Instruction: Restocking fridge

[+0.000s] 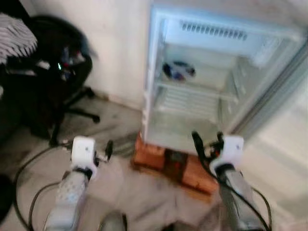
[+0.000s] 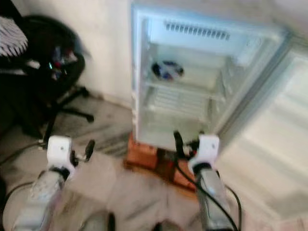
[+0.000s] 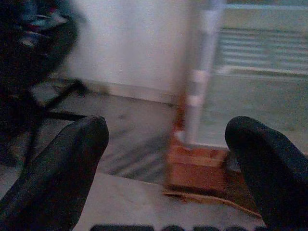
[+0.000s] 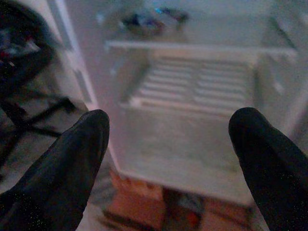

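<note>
Fridge (image 1: 211, 82) stands at twelve o'clock, door swung wide on bricks (image 1: 159, 159), likely awaiting stock. Left gripper (image 3: 168, 159) and right gripper (image 4: 168, 159) hover spread apart, holding nothing.

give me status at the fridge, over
Both pincers open and empty, left, right. Fridge open, one blurred item on upper shelf. Chair off left, not in the way.

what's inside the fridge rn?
The open fridge holds one small dark item on its upper shelf, too blurred to identify. The lower wire shelf and floor look bare. The door's inner side is in view but blurred.
</note>
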You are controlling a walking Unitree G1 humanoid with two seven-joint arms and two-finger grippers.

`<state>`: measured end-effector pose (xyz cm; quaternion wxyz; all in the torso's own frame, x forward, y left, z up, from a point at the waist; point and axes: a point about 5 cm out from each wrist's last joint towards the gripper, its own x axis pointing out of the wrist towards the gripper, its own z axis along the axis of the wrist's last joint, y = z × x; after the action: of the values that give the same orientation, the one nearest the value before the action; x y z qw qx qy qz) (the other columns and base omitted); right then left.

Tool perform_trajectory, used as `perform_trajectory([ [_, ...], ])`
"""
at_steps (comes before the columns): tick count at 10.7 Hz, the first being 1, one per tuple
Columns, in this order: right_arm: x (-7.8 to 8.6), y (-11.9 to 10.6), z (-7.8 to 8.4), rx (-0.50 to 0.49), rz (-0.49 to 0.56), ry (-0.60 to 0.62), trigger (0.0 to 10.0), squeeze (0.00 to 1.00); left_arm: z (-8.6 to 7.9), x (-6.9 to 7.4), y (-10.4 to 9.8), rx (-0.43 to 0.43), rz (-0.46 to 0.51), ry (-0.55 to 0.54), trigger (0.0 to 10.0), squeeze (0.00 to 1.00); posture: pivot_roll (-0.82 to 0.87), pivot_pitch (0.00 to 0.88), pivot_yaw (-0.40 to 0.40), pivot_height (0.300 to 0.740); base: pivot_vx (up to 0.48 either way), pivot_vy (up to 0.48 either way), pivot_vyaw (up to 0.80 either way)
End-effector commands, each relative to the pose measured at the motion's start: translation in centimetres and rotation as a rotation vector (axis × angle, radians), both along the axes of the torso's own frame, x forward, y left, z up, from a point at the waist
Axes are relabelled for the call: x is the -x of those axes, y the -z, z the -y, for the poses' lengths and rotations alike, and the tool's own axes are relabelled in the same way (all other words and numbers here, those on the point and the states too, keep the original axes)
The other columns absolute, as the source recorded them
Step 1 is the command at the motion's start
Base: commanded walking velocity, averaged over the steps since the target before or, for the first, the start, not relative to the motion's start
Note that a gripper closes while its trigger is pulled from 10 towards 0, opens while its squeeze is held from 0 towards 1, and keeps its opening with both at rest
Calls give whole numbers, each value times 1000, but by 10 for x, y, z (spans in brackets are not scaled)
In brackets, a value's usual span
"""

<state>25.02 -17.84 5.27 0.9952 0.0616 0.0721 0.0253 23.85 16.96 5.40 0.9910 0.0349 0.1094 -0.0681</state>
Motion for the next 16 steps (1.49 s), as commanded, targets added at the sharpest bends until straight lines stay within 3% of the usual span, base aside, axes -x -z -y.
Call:
perform_trajectory([
  [1, 1, 0, 2, 6, 7, 17, 10000, 0, 0, 0, 0, -18, -3, 9, 10000, 0, 123, 57, -68, 740, -296, 0, 0],
  [2, -1, -1, -1, 11, 4, -19, 10000, 0, 3, 1, 3, -14, -10, 14, 10000, 0, 121, 51, -74, 740, -300, 0, 0],
  [7, -4, -6, 12, 42, 40, 24, 10000, 0, 8, -2, 4, -5, -4, 18, 10000, 0, 114, 41, -82, 740, -302, 0, 0],
  [10, -6, -6, 18, 41, 41, 48, 10000, 0, 8, -3, -1, -1, 42, 40, 10000, 0, 112, 43, -80, 740, 0, 0, 0],
  [16, -12, -9, 18, 52, 62, 25, 10000, 0, 4, -3, -2, -4, 49, 41, 10000, 0, 117, 51, -75, 740, 0, -450, 0],
])
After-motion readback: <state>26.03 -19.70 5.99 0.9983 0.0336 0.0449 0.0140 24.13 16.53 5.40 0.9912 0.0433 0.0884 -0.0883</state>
